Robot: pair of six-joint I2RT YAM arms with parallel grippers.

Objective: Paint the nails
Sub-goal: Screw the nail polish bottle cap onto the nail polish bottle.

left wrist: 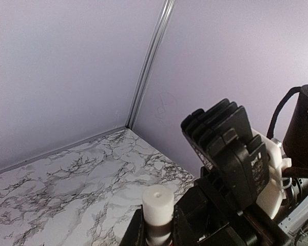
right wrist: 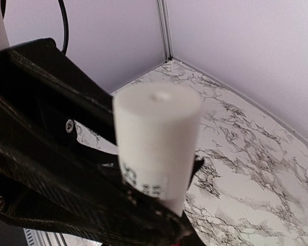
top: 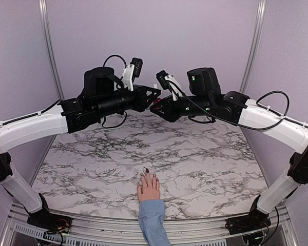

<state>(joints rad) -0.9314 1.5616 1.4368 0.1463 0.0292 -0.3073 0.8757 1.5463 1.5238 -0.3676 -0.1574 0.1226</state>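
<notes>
The nails (top: 147, 171) – on a hand (top: 149, 187) laid at the worktop's (top: 210, 154) near edge – are shown only from above, whereas the white cap (left wrist: 158, 201) pinched by the left jaws, its bottle (top: 155, 103) clamped by the right jaws, is resolved by the wrist views.

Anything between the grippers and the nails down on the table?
Nothing visible. The left gripper and right gripper hold the polish bottle high over the table; only bare marble separates them from the nails.

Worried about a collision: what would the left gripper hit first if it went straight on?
Likely the black right gripper, directly ahead of the left gripper; the small white-capped bottle sits between them. Depth unclear.
</notes>
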